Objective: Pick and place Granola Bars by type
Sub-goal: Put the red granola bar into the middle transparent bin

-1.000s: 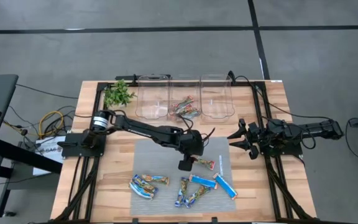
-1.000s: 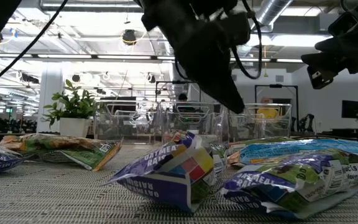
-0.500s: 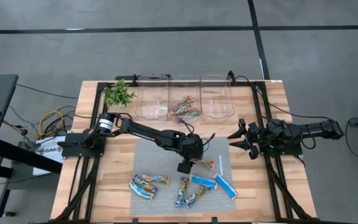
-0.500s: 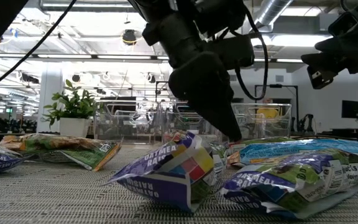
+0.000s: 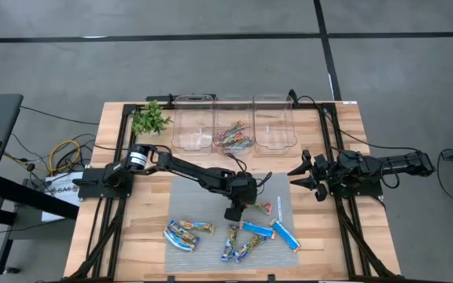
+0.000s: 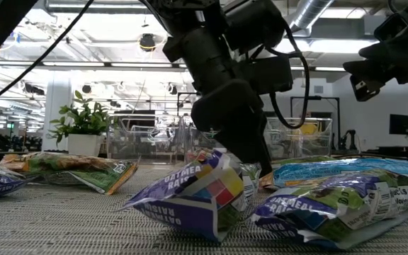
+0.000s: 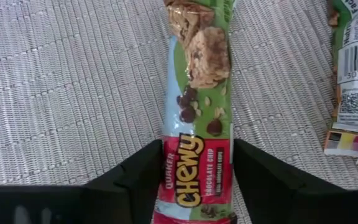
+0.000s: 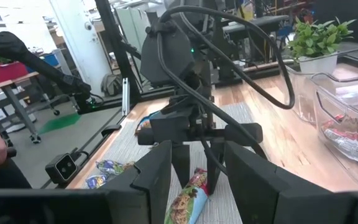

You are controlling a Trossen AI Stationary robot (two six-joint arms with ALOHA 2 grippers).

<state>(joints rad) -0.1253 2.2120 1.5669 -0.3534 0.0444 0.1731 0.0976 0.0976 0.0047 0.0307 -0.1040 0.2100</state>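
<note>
left pincer (image 5: 233,212): down on the grey woven mat (image 5: 191,192), fingers apart, straddling one end of the red-green Chewy chocolate-chip granola bar (image 7: 197,118); fingers sit either side of the wrapper, not squeezing it
target bar: flat on the mat, right of the mat's middle, just behind the loose pile
right pincer (image 5: 303,175): parked off the mat at the right side of the wooden desk (image 5: 364,228), raised, fingers apart, nothing in it
loose bars (image 5: 234,234): blue and mixed-colour wrappers scattered along the mat's near half
clear plastic bins (image 5: 233,123): three in a row at desk's far edge; middle one holds a few red-green bars
green plant sprig (image 5: 149,119): far-left corner, beside the bins
</note>
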